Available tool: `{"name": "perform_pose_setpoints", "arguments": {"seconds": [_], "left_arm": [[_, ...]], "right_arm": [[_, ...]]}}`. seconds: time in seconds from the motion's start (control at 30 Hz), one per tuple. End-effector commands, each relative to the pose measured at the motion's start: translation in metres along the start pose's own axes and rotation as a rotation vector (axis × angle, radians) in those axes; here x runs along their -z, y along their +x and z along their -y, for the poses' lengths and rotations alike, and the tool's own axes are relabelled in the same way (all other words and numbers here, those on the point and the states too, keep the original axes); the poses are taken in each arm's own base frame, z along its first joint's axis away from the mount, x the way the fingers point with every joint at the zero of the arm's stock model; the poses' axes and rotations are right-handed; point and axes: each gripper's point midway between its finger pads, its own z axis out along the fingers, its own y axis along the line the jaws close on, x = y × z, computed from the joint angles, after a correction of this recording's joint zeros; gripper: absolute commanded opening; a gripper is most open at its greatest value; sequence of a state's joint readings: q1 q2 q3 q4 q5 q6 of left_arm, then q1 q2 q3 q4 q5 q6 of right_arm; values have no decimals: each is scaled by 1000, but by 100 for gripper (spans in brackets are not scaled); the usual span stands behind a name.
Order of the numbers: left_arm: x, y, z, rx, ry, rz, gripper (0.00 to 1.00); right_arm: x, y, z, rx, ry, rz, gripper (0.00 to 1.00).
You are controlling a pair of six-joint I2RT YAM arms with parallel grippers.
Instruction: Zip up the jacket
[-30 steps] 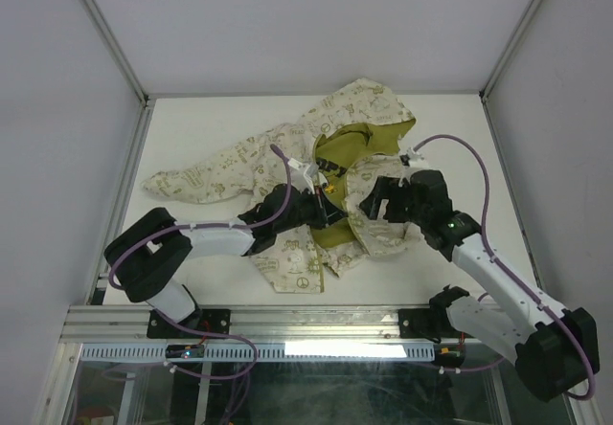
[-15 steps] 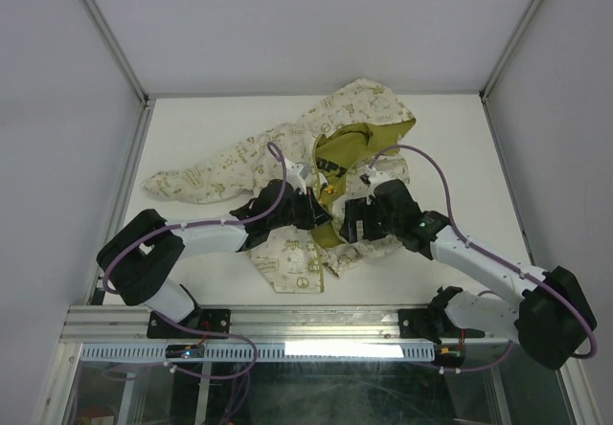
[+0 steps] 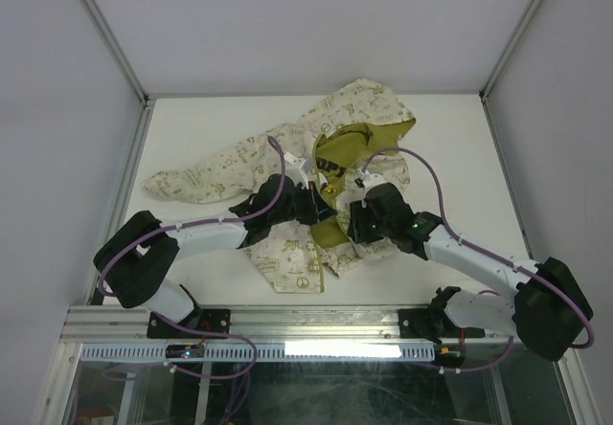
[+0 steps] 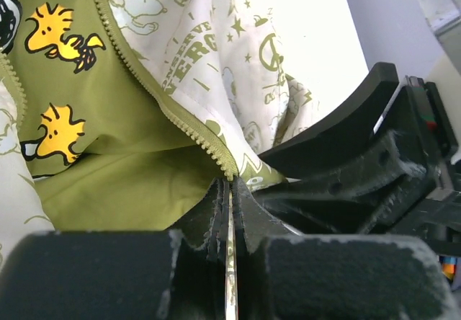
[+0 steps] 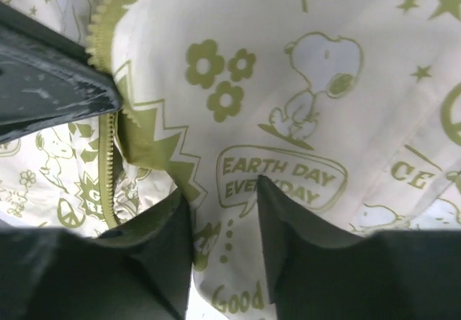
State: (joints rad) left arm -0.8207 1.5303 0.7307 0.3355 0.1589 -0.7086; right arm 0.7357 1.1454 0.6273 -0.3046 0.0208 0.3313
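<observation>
Top external view: the jacket (image 3: 287,253) lies spread on the white table (image 3: 201,123), roughly in the middle. Its front is open, so the olive lining (image 3: 330,232) shows. The hood (image 3: 359,109) points to the far side and one sleeve (image 3: 206,171) stretches out to the left. Both arms reach in from the near edge and meet over the open front. The left hand (image 3: 321,203) reaches across to the right edge of the opening, and the right hand (image 3: 356,216) is just beside it on the right-hand panel.

Left wrist view: the left hand is clenched, its two fingers pressed together on a thin strip of the jacket's edge, at the end of a row of zipper teeth (image 4: 155,96). That row runs up and away from the grip. Cream printed cloth lies on its right, and green lining with yellow bird prints (image 4: 61,35) lies on its left.

Right wrist view: the right hand's fingers stand apart, set against cream cloth printed with a dog, flowers and the words "EARTH DAY EVERYDAY" (image 5: 281,179). The cloth spans the gap between them, and I cannot tell whether any fold is caught there. Another run of zipper teeth descends at the left, below a dark finger (image 5: 50,82) that crosses the upper left corner.
</observation>
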Motion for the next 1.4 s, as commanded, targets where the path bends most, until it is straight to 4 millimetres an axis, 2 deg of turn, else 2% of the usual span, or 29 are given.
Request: {"name": "perform_pose_setpoints", "arguments": {"seconds": [0.0,0.03,0.07,0.17,0.23,0.43,0.57,0.67,0.93,1.13,1.23,1.37], "left_arm": [[13,-35,41,-45,115,95,0],[15,-35,41,-46,117,99,0],[17,-35,41,-47,121,103,4],[29,-35,45,-55,145,127,25],[37,-33,47,-60,162,135,32],[61,-23,58,-91,268,157,47],[67,-14,67,-114,349,139,54],[66,-10,69,-130,377,127,57],[65,-17,83,-197,434,144,60],[63,-21,73,-245,374,157,59],[68,-23,77,-277,391,165,56],[71,-17,86,-311,448,134,45]], "right_arm": [[6,-30,-5,-10,10,95,26],[9,-34,-10,-8,-16,106,17],[12,-38,-16,-2,-49,118,11],[26,-52,-32,14,-132,169,0],[33,-59,-37,22,-165,191,0],[52,-74,-59,29,-375,243,0],[64,-79,-66,32,-498,266,0],[73,-80,-70,41,-558,265,0],[87,-74,-82,91,-674,264,0],[93,-70,-88,122,-724,270,0],[92,-68,-88,130,-727,269,0],[93,-67,-92,145,-764,271,0]]}}
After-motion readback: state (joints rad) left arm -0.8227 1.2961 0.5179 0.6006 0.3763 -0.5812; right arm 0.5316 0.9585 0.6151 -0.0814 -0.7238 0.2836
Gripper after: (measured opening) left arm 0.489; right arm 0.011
